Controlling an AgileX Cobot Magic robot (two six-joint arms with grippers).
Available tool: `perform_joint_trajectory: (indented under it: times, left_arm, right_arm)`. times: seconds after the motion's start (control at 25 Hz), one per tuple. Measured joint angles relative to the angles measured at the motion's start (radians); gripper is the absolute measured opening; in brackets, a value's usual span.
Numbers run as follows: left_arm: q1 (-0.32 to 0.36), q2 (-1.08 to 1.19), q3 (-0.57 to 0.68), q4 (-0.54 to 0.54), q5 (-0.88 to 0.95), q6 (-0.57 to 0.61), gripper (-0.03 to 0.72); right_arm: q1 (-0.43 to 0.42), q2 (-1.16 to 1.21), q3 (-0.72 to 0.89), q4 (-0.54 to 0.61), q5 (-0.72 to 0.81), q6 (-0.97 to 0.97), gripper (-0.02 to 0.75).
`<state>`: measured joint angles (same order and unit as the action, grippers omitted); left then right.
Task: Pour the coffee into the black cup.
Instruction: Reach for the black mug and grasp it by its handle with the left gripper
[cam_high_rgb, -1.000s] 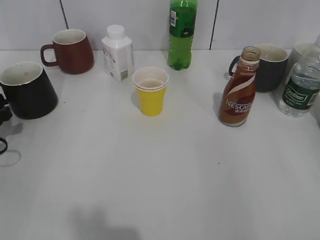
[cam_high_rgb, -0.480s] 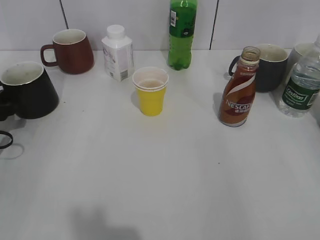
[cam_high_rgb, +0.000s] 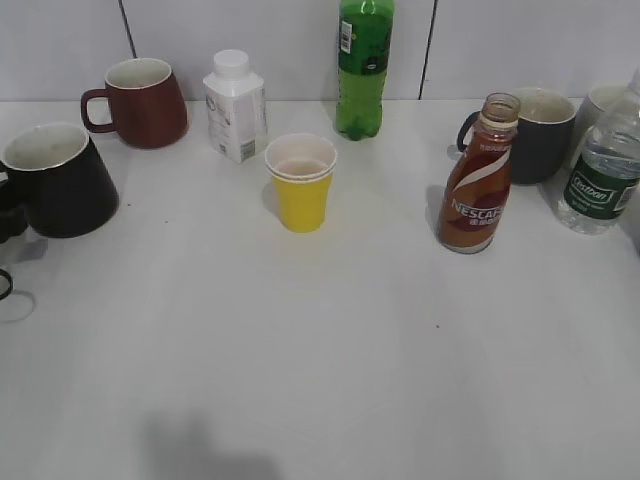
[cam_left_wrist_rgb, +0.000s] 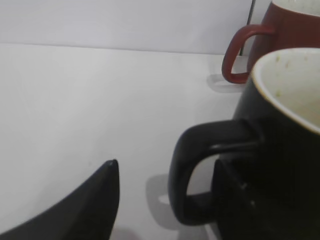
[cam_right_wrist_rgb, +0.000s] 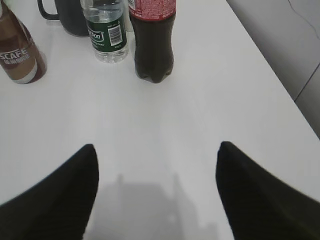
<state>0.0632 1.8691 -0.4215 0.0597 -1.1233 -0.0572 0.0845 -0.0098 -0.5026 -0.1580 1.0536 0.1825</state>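
Only the right wrist view shows a cola bottle beside the water bottle

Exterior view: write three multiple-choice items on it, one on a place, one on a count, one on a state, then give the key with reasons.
1. What stands nearest behind the yellow paper cup?
A. white carton-shaped bottle
B. clear water bottle
C. dark grey mug

2. How many handled mugs show their full rim?
A. one
B. three
C. five

3. The coffee bottle is:
A. lying on its side
B. upright, capped
C. upright, cap off

Key: 1 A, it stands just back-left of the cup. 2 B, the maroon mug, the black cup and the dark grey mug. 3 C, its open mouth shows at the top.
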Motion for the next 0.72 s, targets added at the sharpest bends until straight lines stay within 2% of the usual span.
perform_joint_trajectory:
  times: [0.32, 0.72]
  left_arm:
    - [0.003, 0.001, -0.057, 0.049, 0.063, 0.000, 0.452]
    - [0.020, 0.001, -0.060, 0.064, 0.079, 0.000, 0.438]
  right_arm:
    - [0.000, 0.000, 0.000, 0.000, 0.000, 0.000, 0.570]
    - [0.000, 0.000, 0.000, 0.000, 0.000, 0.000, 0.570]
